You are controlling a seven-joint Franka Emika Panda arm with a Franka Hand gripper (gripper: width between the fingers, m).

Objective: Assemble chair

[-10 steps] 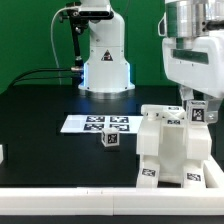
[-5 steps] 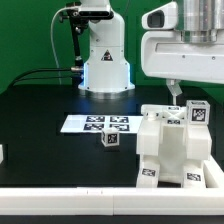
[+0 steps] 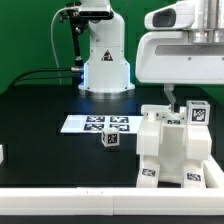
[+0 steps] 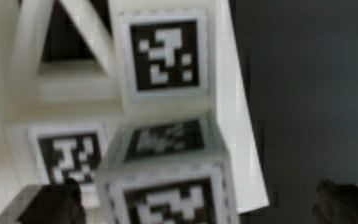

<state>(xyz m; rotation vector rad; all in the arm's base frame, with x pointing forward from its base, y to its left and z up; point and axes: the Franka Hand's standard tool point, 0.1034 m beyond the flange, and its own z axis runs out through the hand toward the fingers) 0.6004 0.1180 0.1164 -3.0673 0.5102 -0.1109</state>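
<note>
**Open gripper poised over a half-built white chair**

Exterior view. Shows a blocky chair of matte white plastic panels and bars [image 3: 172, 150], partly assembled. Stands on the black table [image 3: 40, 110] toward the exterior view's right, with small black-and-white square tags on several faces. Shows the glossy white robot arm [image 3: 185, 50] filling the upper right. Below it, the two-finger gripper [image 3: 169, 98] reaches down to just above the chair's top, beside a tagged upright piece. Only one thin finger discernible from here. Toward the exterior view's left of the chair, the thin flat white marker board [image 3: 97, 124], flat on the table. Just in front of that board, a small white tagged block [image 3: 110, 141], apart from the chair. At the back, the arm's white base [image 3: 105, 60] against a green backdrop.

Wrist view. Looks closely, and somewhat blurrily, at the chair's white panels and their square tags [image 4: 167, 60]. Shows two dark fingertips [image 4: 51, 205] spread wide and released, with a tagged chair part between them. Leaves a clear gap on one side; nothing clamped.
</note>
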